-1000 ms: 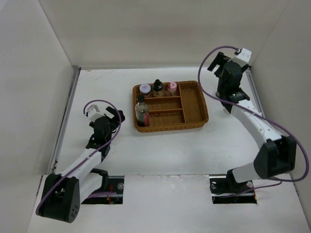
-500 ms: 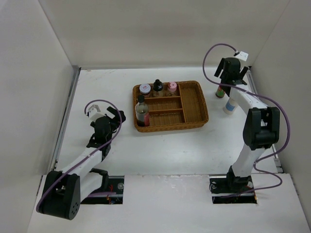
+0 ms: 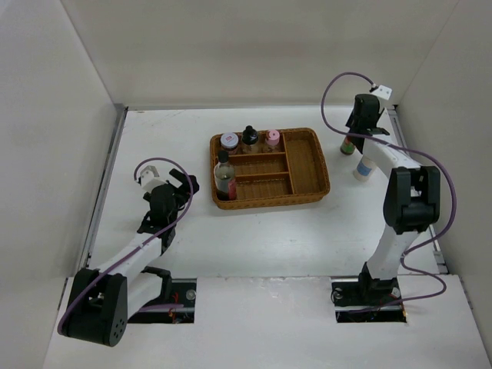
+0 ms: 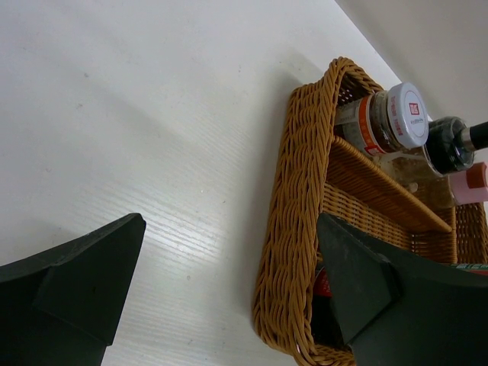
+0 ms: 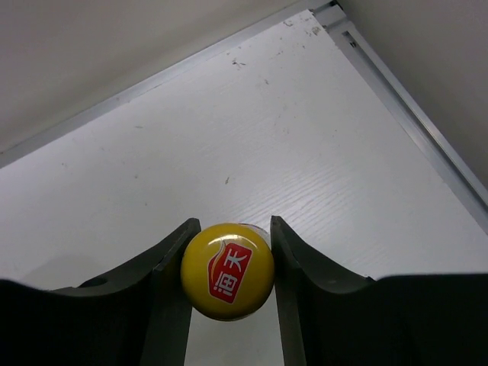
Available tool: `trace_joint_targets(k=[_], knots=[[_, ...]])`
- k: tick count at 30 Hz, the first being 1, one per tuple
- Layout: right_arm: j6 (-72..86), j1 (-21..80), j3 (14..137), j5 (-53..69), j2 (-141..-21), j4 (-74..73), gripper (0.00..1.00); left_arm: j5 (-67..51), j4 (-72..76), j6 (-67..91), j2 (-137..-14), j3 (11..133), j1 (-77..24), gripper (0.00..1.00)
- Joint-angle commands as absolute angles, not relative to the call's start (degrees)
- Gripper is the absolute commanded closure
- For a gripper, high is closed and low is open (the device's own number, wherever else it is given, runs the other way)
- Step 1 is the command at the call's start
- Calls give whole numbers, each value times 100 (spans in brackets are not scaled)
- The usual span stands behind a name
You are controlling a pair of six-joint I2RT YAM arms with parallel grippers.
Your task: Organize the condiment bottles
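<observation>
— Right gripper (image 5: 232,229): how does it stand?

— Clamped on the yellow-capped dark sauce bottle (image 5: 227,271). Its two black fingers (image 5: 164,267) press the cap from either side, and the wrist view shows no gap.

— What does the bottle look like?

— Seen from above, it has a round, glossy yellow cap with a red patch bearing white characters. On the overhead view the yellow-capped dark sauce bottle (image 3: 349,144) has a dark body with some red and green at the label. It is upright at the far right of the white table (image 3: 254,231), well apart from the brown wicker divided tray (image 3: 307,165).

— Anything beside it?

— The white-blue cylinder with grey lid (image 3: 364,167) stands close by, on the side nearer the arm bases. I cannot tell whether the two touch.

— And the others?

— Four are in the tray's left part. Along the far row, left to right, are the white-lidded jar (image 3: 229,141), the black-capped bottle (image 3: 250,137) and the pink-capped bottle (image 3: 272,138). The tall clear dark-filled bottle (image 3: 224,175) stands at the left edge, nearer than the jar.

— Left gripper (image 3: 181,184)?

— Its jaws are spread wide and hold nothing. It is low over the table, just left of the tray.
</observation>
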State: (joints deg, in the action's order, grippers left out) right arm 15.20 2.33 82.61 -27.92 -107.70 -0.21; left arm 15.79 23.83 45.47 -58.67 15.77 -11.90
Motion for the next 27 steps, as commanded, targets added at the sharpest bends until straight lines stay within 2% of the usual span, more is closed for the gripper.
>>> trace_joint_targets(k=[1, 7, 13, 19, 27], knots=[[1582, 329, 8078, -2936, -9881, 834, 69, 1503, 2654, 4588, -5853, 1547, -1129, 0], [1556, 1005, 7569, -2962, -8668, 1142, 70, 1529, 2637, 4588, -5713, 1503, -1112, 0], [1757, 2305, 6479, -2936, -7762, 1643, 70, 1521, 2672, 4597, -5748, 1503, -1112, 0], [1828, 3596, 6345, -2857, -7681, 1863, 70, 1477, 2707, 4623, -5835, 1521, -1156, 0], [1837, 4547, 6539, -2795, -8243, 1890, 70, 1407, 2655, 4649, -5704, 1485, -1077, 0]])
